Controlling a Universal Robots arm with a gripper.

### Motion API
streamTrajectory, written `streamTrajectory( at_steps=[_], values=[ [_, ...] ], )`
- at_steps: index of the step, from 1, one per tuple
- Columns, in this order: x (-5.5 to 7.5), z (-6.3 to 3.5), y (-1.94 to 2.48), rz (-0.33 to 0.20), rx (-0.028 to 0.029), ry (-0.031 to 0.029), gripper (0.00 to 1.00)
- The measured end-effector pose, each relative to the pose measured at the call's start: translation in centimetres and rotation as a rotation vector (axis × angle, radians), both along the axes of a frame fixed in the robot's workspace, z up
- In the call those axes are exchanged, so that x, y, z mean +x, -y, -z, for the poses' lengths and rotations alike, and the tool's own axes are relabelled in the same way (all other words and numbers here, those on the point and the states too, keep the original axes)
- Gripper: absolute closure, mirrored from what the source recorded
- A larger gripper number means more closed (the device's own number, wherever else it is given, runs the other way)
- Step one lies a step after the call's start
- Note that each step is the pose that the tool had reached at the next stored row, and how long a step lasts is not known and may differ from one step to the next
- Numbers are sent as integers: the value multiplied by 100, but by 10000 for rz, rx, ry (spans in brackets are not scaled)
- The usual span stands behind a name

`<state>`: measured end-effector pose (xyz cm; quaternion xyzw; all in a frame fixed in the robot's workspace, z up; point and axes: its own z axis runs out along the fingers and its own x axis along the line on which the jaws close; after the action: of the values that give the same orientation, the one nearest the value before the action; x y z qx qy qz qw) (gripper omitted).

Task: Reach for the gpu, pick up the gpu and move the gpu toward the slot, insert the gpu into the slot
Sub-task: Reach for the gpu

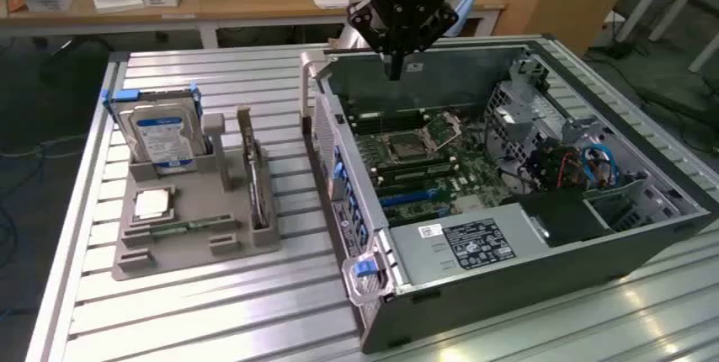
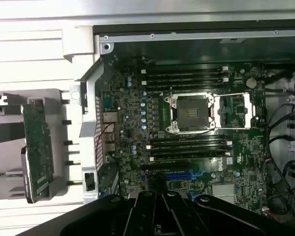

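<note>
The gpu [image 1: 258,178], a thin dark card, stands on edge in the grey holder [image 1: 180,252] on the exterior view's left of the open computer case [image 1: 584,236]. In the wrist view the gpu [image 2: 37,147] shows its green face, beside the case wall. My gripper [image 1: 395,66] hangs over the far end of the case, well apart from the gpu, shut with nothing in it. Its dark fingers [image 2: 152,216] meet over the motherboard [image 2: 196,142]. The blue slot [image 1: 412,198] lies on the board below the processor socket [image 1: 407,141]; the wrist view shows the slot [image 2: 168,175] just ahead of the fingers.
In the holder also stand a silver hard drive [image 1: 164,133], a processor chip [image 1: 151,204] and a small memory stick [image 1: 185,226]. The case's raised wall [image 1: 326,151] separates holder and board. A power supply [image 1: 477,244] and cables [image 1: 584,164] crowd the case. Behind stands a wooden desk [image 1: 225,0].
</note>
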<state>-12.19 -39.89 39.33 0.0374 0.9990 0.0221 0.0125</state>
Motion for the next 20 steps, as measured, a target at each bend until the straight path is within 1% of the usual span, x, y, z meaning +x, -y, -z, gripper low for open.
streamTrajectory(
  at_steps=[3, 5, 20],
  values=[
    [-5, 0, 0, 1, 0, 0, 90],
    [-30, -1, 0, 1, -2, -1, 90],
    [-529, 0, 1, -1, 0, 0, 90]
  ],
)
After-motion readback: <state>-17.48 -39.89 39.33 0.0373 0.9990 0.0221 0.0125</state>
